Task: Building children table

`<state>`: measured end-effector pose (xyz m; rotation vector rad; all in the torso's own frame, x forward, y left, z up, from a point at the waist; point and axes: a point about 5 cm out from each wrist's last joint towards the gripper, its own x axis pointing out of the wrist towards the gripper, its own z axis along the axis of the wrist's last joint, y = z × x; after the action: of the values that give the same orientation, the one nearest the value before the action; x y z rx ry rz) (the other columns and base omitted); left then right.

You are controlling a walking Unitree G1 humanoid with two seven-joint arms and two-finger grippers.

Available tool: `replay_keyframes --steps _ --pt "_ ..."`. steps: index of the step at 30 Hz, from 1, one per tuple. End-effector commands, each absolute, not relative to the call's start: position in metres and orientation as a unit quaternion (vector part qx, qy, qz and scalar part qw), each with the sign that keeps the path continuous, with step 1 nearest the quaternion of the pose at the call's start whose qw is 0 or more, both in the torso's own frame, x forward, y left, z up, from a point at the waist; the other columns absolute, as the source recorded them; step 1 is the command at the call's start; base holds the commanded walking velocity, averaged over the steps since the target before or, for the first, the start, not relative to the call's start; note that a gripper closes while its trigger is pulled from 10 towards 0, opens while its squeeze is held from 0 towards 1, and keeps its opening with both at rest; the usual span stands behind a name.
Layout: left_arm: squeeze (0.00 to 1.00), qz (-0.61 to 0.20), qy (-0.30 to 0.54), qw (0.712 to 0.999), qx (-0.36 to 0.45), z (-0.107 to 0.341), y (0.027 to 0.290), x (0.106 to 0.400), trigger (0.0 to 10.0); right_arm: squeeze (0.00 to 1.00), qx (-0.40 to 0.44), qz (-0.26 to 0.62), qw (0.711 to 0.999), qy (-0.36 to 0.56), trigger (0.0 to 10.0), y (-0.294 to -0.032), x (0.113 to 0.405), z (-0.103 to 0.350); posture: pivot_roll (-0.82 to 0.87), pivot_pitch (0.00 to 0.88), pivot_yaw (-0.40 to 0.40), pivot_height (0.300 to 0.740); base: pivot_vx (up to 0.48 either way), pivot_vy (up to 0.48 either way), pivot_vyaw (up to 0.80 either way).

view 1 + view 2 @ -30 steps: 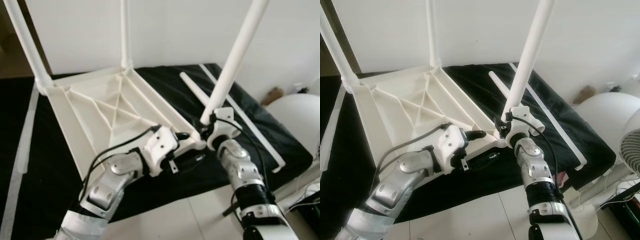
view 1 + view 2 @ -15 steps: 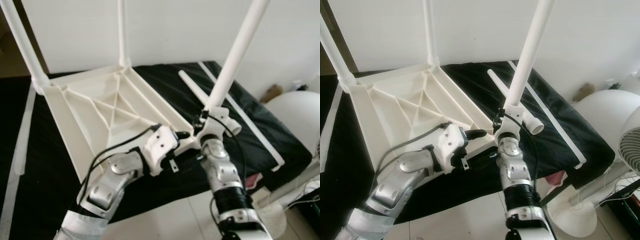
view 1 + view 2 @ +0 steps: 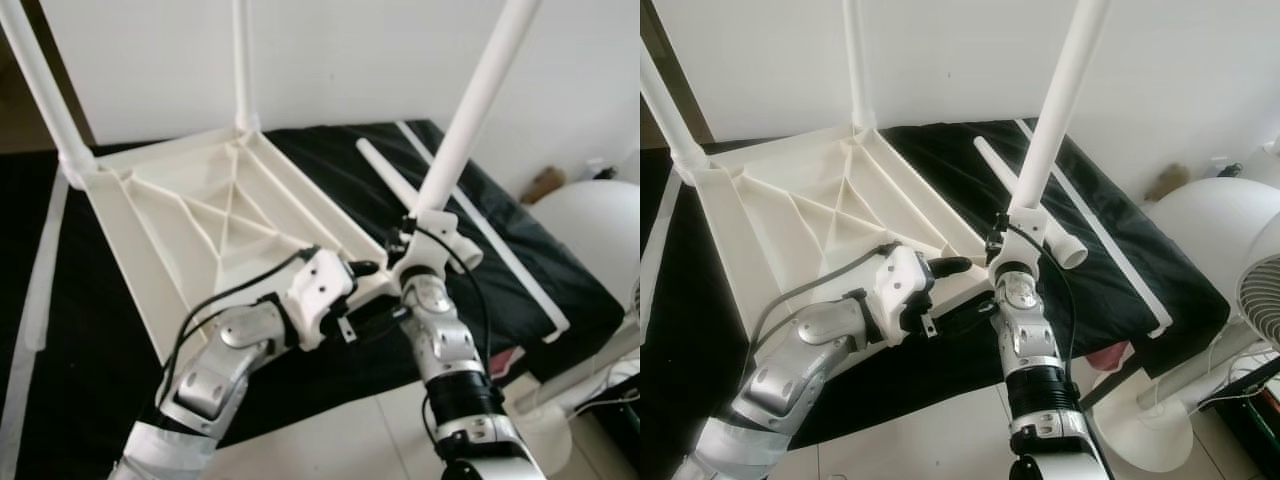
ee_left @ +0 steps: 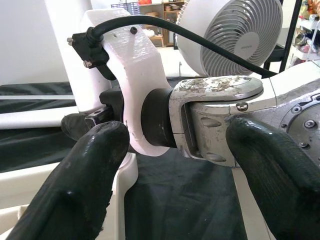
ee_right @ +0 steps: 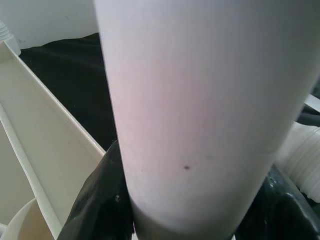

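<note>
Table upside down, leg (image 3: 470, 110) pointing up toward the upper right

Right gripper (image 5: 175, 210) pinches the leg's base at the tabletop's (image 3: 190, 225) near corner, centre frame; left gripper (image 4: 175, 150) spread beside it.

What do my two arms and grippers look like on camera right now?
Both arms are scuffed silver metal in jointed segments. The left gripper has a white housing with a black cable looping to the forearm and thick matte-black fingers. The right gripper has a white wrist bracket, a black cable and black collars.

The right claw (image 3: 1012, 232) has turned, the table leg (image 3: 1058, 98) still leaning as before.
</note>
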<state>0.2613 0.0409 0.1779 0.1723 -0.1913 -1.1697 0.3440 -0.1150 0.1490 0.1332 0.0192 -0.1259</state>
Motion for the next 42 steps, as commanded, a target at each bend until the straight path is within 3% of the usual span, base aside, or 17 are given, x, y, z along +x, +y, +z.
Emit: replay_keyframes --steps 1,2,3,4,5,14,15,26,31,42 --pt "0.0 -0.542 -0.092 0.832 0.075 0.178 0.036 0.26 10.0 0.0 0.064 -0.052 0.996 0.038 10.0 -0.109 0.341 0.137 -0.03 0.035 -0.069 0.74 0.0 0.0 0.0" --pt "0.0 -0.542 -0.092 0.832 0.075 0.178 0.036 0.26 10.0 0.0 0.064 -0.052 0.996 0.038 10.0 -0.109 0.341 0.137 -0.03 0.035 -0.069 0.74 0.0 0.0 0.0" --pt "0.0 -0.542 -0.095 0.832 0.068 0.18 0.036 0.26 10.0 0.46 0.061 -0.045 0.997 0.035 10.0 -0.107 0.34 0.137 -0.03 0.028 -0.07 0.74 0.0 0.0 0.0" --pt "0.0 -0.542 -0.096 0.832 0.066 0.18 0.036 0.261 10.0 0.46 0.06 -0.043 0.997 0.034 10.0 -0.107 0.34 0.137 -0.03 0.028 -0.07 0.74 0.0 0.0 0.0" --pt "0.0 -0.542 -0.096 0.832 0.065 0.181 0.036 0.261 10.0 1.0 0.06 -0.042 0.997 0.034 10.0 -0.107 0.34 0.137 -0.03 0.028 -0.07 0.74 0.0 0.0 0.0" --pt "0.0 -0.546 -0.098 0.83 0.065 0.181 0.035 0.261 10.0 1.0 0.065 0.007 0.998 0.012 10.0 -0.115 0.337 0.145 -0.04 0.024 -0.068 0.74 0.0 0.0 0.0" --pt "0.0 -0.547 -0.098 0.829 0.064 0.181 0.035 0.26 10.0 0.03 0.065 0.02 0.998 0.014 10.0 -0.121 0.337 0.145 -0.04 0.023 -0.068 0.74 0.0 0.0 0.0" --pt "0.0 -0.56 -0.086 0.822 0.061 0.18 0.038 0.259 10.0 0.0 0.027 0.135 0.99 0.025 10.0 -0.153 0.336 0.138 -0.05 0.028 -0.056 0.74 0.0 0.0 0.0" --pt "0.0 -0.594 -0.069 0.799 0.066 0.178 0.039 0.253 10.0 0.0 -0.035 0.219 0.975 0.019 10.0 -0.176 0.341 0.145 -0.06 0.031 -0.049 0.74 0.0 0.0 0.0" --pt "0.0 -0.612 -0.044 0.784 0.091 0.172 0.041 0.248 10.0 0.0 -0.071 0.308 0.947 0.057 10.0 -0.174 0.348 0.138 -0.04 0.029 -0.052 0.74 0.0 0.0 0.0"
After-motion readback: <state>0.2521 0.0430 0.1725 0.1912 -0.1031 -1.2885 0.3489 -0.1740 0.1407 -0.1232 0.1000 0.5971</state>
